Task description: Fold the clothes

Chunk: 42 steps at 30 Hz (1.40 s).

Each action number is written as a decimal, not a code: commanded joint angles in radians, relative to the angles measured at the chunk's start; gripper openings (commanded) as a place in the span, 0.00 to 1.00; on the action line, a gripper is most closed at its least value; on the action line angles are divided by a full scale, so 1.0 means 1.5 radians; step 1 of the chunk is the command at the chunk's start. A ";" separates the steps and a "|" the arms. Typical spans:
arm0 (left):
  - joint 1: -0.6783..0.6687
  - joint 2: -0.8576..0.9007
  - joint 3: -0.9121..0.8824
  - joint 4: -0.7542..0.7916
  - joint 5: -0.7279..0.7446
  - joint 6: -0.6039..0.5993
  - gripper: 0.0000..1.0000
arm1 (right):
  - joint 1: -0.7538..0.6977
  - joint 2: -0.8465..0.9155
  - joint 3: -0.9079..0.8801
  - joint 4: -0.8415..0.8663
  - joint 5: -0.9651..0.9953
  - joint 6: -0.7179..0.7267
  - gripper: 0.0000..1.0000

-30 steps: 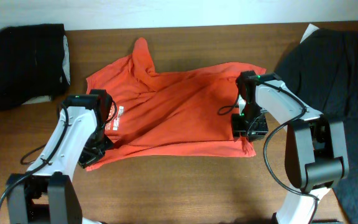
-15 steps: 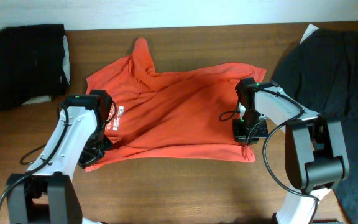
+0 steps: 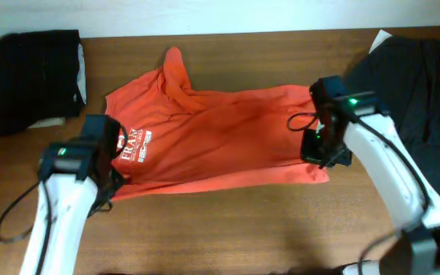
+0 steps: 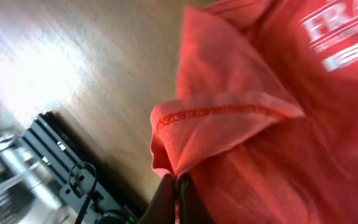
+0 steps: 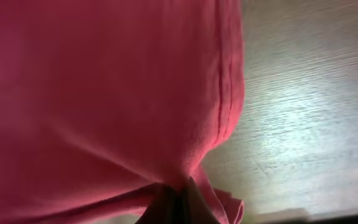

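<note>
The red-orange T-shirt (image 3: 212,134) lies spread across the middle of the table, its white lettering (image 3: 134,143) facing up at the left. My left gripper (image 3: 107,186) is shut on the shirt's lower left corner; in the left wrist view the jaws (image 4: 177,186) pinch a stitched hem fold (image 4: 222,115). My right gripper (image 3: 321,153) is shut on the shirt's lower right edge; in the right wrist view the jaws (image 5: 178,193) pinch bunched fabric (image 5: 104,93) above the wooden table (image 5: 303,112). Both held edges are lifted off the table.
A folded black garment (image 3: 35,76) lies at the back left on something white. A large black cloth (image 3: 418,84) covers the right side of the table. Bare wood (image 3: 228,229) runs along the front.
Both arms have risen and moved outward with the shirt's lower corners. The shirt is stretched wider, its front hem lifted and straighter, and the lettering shows more fully.
</note>
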 commanded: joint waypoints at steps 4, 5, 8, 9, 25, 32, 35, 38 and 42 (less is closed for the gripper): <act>0.005 -0.224 0.011 -0.008 -0.017 0.006 0.15 | 0.005 -0.214 0.010 -0.006 0.027 0.032 0.04; 0.005 -0.234 0.011 -0.011 0.013 0.006 0.34 | 0.005 -0.223 0.010 -0.012 0.026 0.032 0.04; 0.005 -0.229 0.011 -0.039 0.028 0.006 0.74 | 0.005 -0.220 0.004 -0.024 0.026 0.037 0.04; 0.005 -0.217 0.010 -0.040 0.028 0.006 0.77 | 0.005 -0.220 0.004 -0.024 0.026 0.037 0.04; -0.061 0.173 -0.270 0.307 0.343 0.105 0.81 | 0.005 -0.208 0.004 -0.009 0.027 0.036 0.05; -0.068 0.201 -0.270 0.289 0.247 0.103 0.76 | 0.005 -0.188 0.004 -0.011 0.027 0.036 0.05; -0.068 0.201 -0.270 0.297 0.262 0.110 0.70 | 0.005 -0.188 0.004 -0.010 0.029 0.036 0.05; -0.068 0.201 -0.270 0.317 0.280 0.110 0.49 | 0.005 -0.188 0.004 -0.011 0.029 0.036 0.05; -0.068 0.201 -0.270 0.313 0.271 0.111 0.17 | 0.005 -0.188 0.004 -0.011 0.029 0.036 0.05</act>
